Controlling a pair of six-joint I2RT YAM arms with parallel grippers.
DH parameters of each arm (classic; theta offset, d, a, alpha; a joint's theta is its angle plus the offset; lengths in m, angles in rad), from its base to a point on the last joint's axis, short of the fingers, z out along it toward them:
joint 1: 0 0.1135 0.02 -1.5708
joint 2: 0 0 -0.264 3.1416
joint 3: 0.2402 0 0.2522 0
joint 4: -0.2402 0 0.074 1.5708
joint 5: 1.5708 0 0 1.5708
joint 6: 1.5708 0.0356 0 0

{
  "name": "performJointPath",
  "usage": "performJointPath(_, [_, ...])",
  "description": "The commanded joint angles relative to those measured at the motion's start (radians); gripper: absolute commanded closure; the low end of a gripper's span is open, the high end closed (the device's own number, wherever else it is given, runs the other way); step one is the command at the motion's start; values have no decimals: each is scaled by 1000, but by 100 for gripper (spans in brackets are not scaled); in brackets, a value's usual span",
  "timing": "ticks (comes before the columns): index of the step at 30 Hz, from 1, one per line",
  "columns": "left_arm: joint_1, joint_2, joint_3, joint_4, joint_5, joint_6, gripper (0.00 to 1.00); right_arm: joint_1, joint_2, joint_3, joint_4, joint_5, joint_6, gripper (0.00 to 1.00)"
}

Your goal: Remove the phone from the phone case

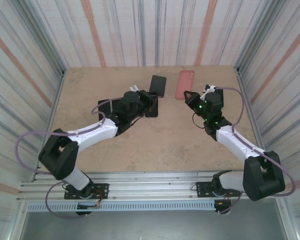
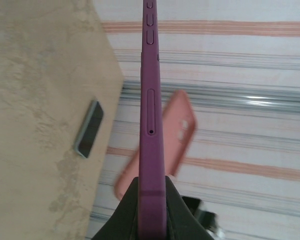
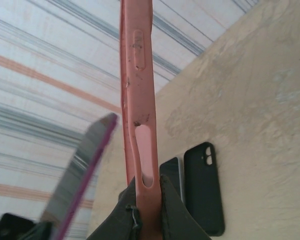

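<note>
Phone and pink case are apart, both held above the table: my left jaws are clamped on the phone's end, right jaws pinching the case, and I'd judge the phone stiff, slick and breakable, the case light and floppy, so edge grips look safest.

The bench is a flat rectangular top with a mottled tan, sandy-looking surface, walled on its left, right and far sides by striped panels. Two things lie flat on it toward the far middle: a black rectangular phone case with a camera cut-out at one corner, and just beside it a slim dark-faced phone with a silvery edge, their long sides parallel. Whether the two touch cannot be told.
</note>
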Motion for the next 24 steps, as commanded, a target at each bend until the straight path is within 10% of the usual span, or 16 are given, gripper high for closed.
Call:
performJointPath(1, [-11,62,32,105,-53,21,100,-47,-47,-19,-95,-74,-99,96])
performJointPath(24, [-39,547,328,188,-90,-85,100,-125,-124,-131,-125,-55,-102,96])
